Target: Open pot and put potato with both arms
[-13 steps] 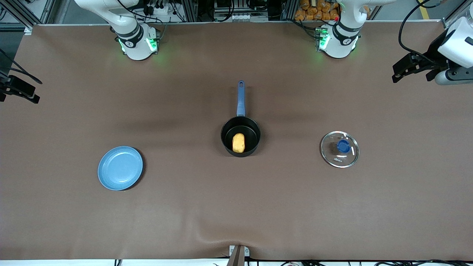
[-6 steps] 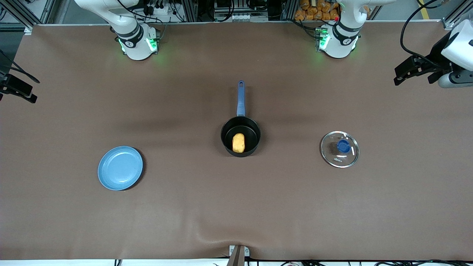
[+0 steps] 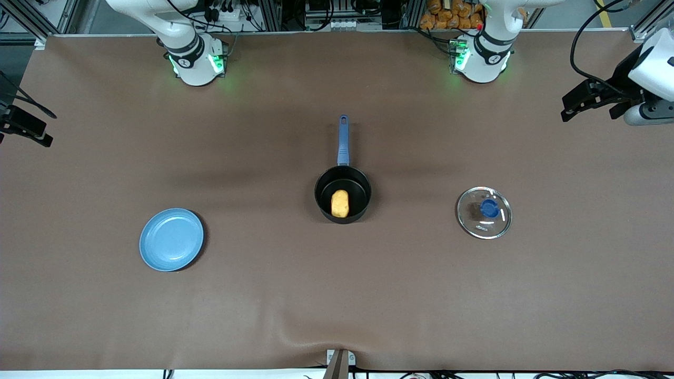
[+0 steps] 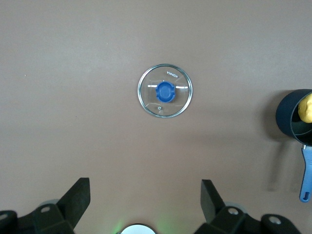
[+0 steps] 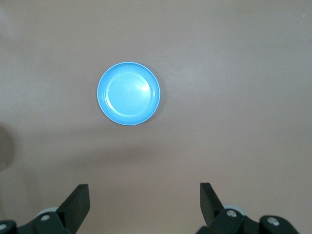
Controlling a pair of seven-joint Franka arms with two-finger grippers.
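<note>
Two open tools (image 4: 145, 202) (image 5: 145, 204), one pot (image 3: 343, 195), one potato (image 3: 340, 203)

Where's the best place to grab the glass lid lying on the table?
Take the glass lid by its blue knob, coming straight down from above. It lies flat with the knob up, the only raised part; the thin rim sits flush on the table, likely hard to pinch.
</note>
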